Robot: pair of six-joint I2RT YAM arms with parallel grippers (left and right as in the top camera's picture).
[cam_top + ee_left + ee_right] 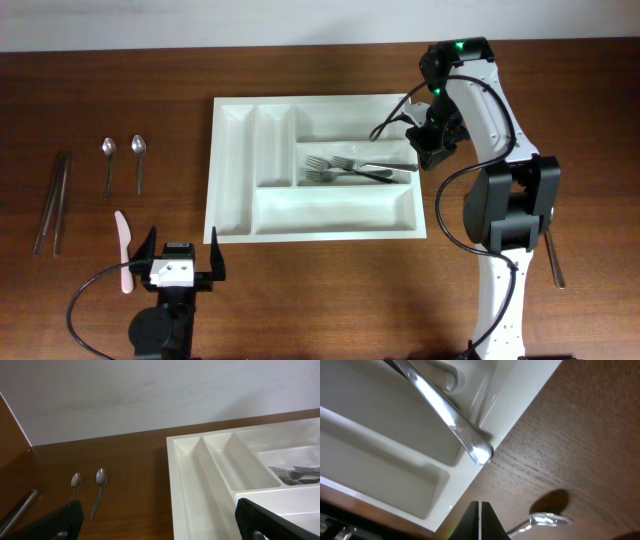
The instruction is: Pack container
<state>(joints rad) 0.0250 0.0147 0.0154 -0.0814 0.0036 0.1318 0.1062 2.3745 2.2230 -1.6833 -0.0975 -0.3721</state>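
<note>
The white cutlery tray point(232, 170) lies mid-table. Its middle long compartment holds several forks point(345, 168). My right gripper point(432, 152) hovers at the tray's right edge, fingers shut. In the right wrist view the shut fingers point(479, 521) are over the wood just outside the tray rim point(490, 417). A fork handle point(451, 422) rests across that rim. A spoon point(547, 520) shows right beside the fingers; I cannot tell whether it touches them. My left gripper point(181, 262) is open and empty at the tray's front left corner. It also shows in the left wrist view point(165, 525).
Two spoons point(108, 155) point(139, 152) lie left of the tray, and show in the left wrist view point(98, 491). Long dark utensils point(52, 200) lie at the far left. A pale plastic knife point(122, 240) lies by my left gripper. Another utensil point(553, 262) lies at the right.
</note>
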